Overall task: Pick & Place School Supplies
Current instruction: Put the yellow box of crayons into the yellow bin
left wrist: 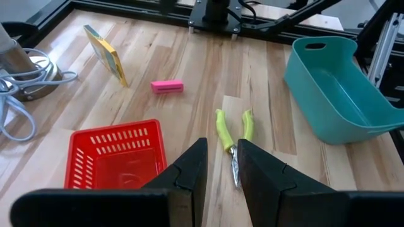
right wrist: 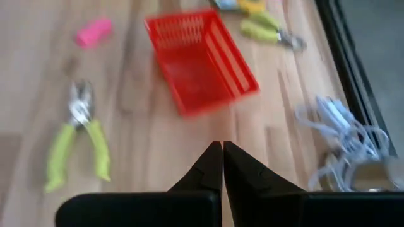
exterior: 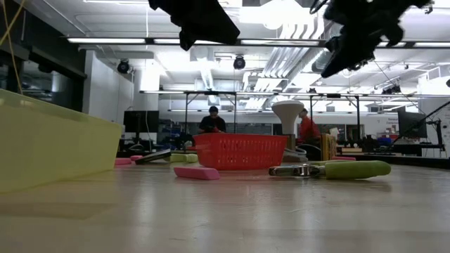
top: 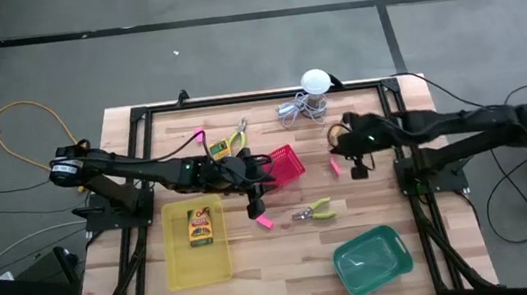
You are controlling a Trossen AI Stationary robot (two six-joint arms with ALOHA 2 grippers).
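Left gripper (top: pixel 256 207) seen part-open, nothing grasped, hung near pink eraser (top: pixel 265 223) and pliers (top: pixel 313 211). Right gripper (top: pixel 358 170) clenched empty, moving. Crayon box (top: pixel 200 227) lay in yellow tray (top: pixel 198 268). Judged: between picks; descent onto eraser needed.

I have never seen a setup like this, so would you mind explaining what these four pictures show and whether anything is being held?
These are two dark robot arms at a wooden table, each ending in a two-finger end effector. One picture looks straight down, one looks level across the tabletop, and two come from cameras on the wrists. The left end effector hangs beside the red basket, fingers slightly apart and empty. The right end effector moves shut, also empty. On the table lie a yellow tray holding a crayon box, a green tray, two pliers, pink erasers and a white lamp with a cord.
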